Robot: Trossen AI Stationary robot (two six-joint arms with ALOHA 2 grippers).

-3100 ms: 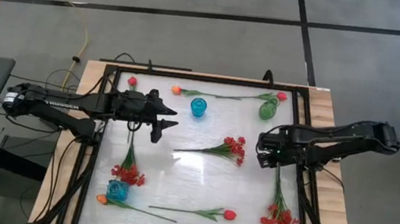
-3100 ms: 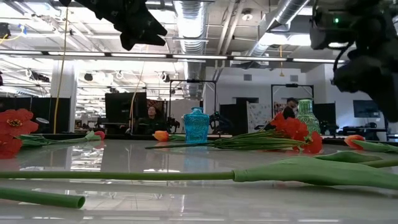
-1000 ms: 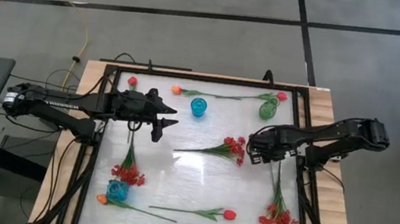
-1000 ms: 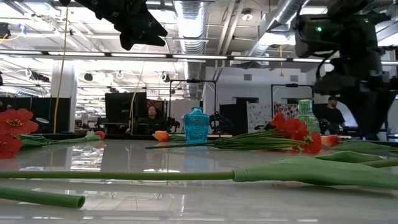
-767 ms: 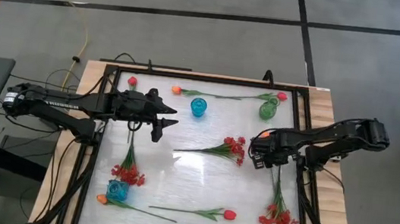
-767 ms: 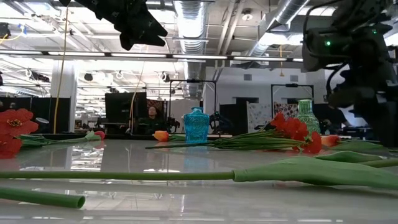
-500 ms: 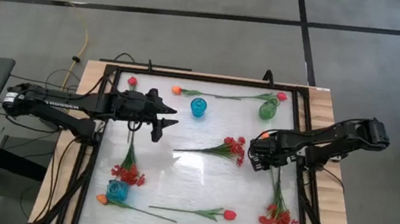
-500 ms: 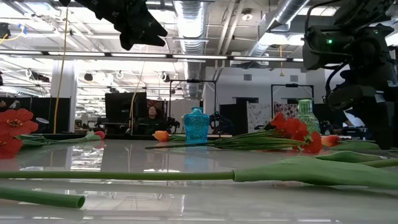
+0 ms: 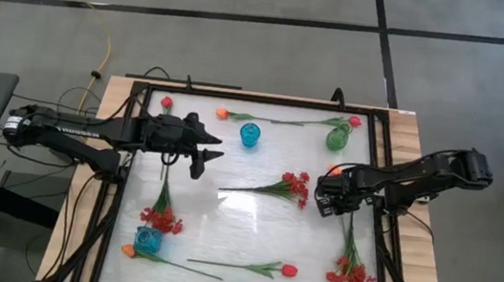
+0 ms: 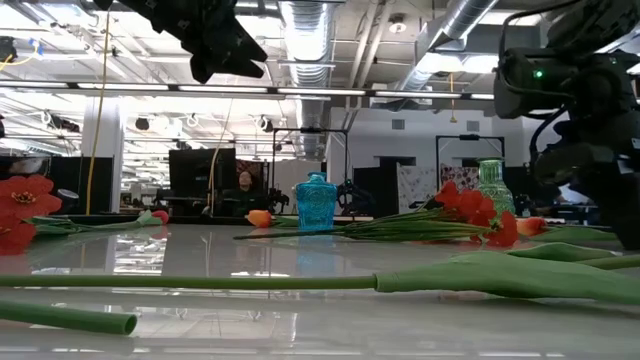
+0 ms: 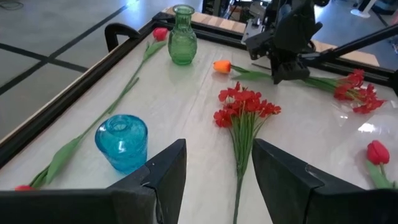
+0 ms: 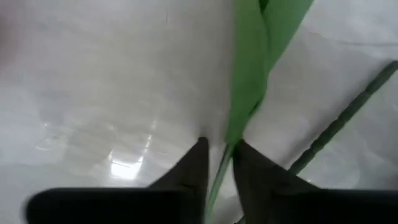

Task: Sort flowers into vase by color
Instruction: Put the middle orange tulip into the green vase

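Observation:
My right gripper (image 9: 327, 200) stands low over the table's right side, fingers pointing down at the tabletop. Its fingers (image 12: 193, 165) are a narrow gap apart, one on each side of an orange tulip's green stem (image 12: 219, 171). White tabletop shows between the stem and one finger. The tulip lies flat, with its bud (image 11: 222, 66) toward the far edge. My left gripper (image 9: 222, 148) is open and empty, held high over the table's far left. A blue vase (image 9: 250, 135) and a green vase (image 9: 336, 138) stand upright near the far edge.
A red spray (image 9: 351, 274) lies beside my right gripper, its thin stem (image 12: 342, 118) close to the fingers. More sprays (image 9: 296, 187) (image 9: 162, 217) and tulips (image 9: 288, 271) (image 9: 223, 113) (image 9: 356, 121) lie flat. A second blue vase (image 9: 148, 239) stands at the near left. A black frame (image 9: 386, 225) edges the table.
My right gripper has come down over the orange tulip's stem. That tulip has shifted a little to the left; the other flowers and the vases have stayed where they were.

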